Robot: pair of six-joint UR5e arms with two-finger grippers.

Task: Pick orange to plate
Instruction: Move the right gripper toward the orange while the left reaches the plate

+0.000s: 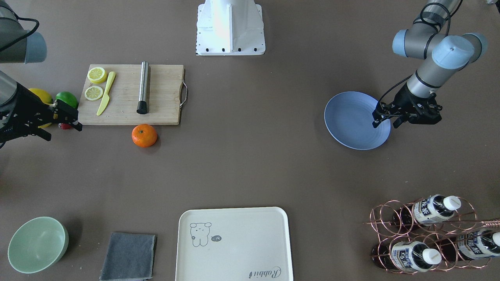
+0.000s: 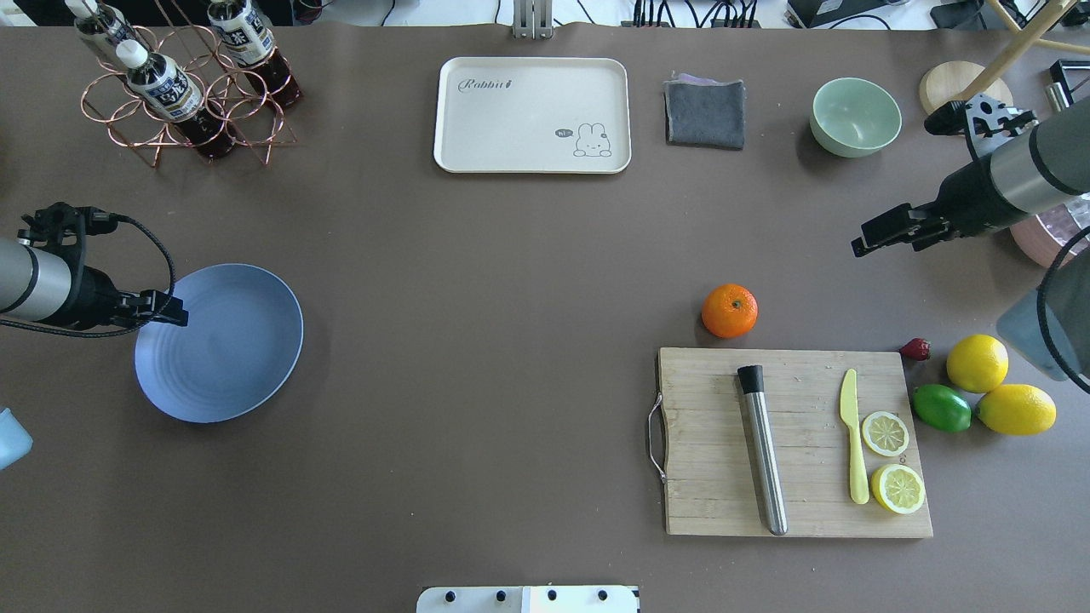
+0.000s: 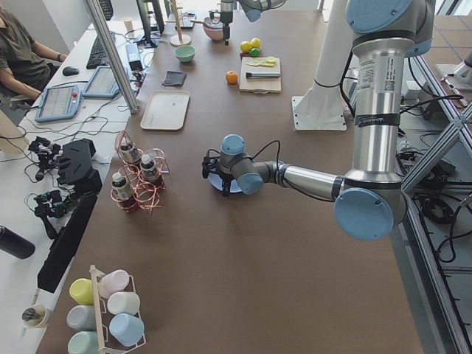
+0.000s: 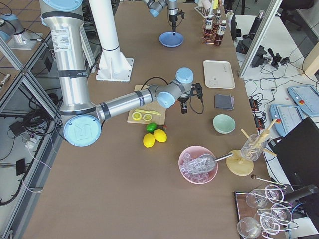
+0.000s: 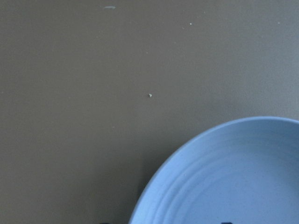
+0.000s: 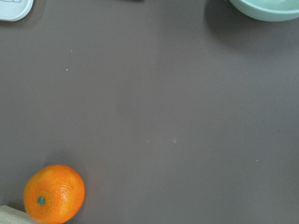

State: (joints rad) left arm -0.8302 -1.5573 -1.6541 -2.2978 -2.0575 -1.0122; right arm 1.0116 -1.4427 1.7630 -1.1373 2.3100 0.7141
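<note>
The orange [image 2: 730, 310] lies on the brown table just beyond the cutting board's far edge; it also shows in the front view [image 1: 144, 135] and low left in the right wrist view [image 6: 54, 193]. The light blue plate [image 2: 219, 342] sits empty far across the table on my left side [image 1: 353, 119]. My left gripper [image 2: 180, 317] hovers over the plate's outer rim, open and holding nothing [image 1: 385, 124]. My right gripper [image 2: 856, 247] hangs open and empty above bare table, to the right of the orange and well apart from it [image 1: 64, 132].
A wooden cutting board [image 2: 792, 443] carries a steel rod, a yellow knife and two lemon halves. Two lemons, a lime [image 2: 941, 407] and a strawberry lie right of it. A cream tray [image 2: 532, 115], grey cloth, green bowl [image 2: 855, 117] and bottle rack [image 2: 187, 85] line the far edge.
</note>
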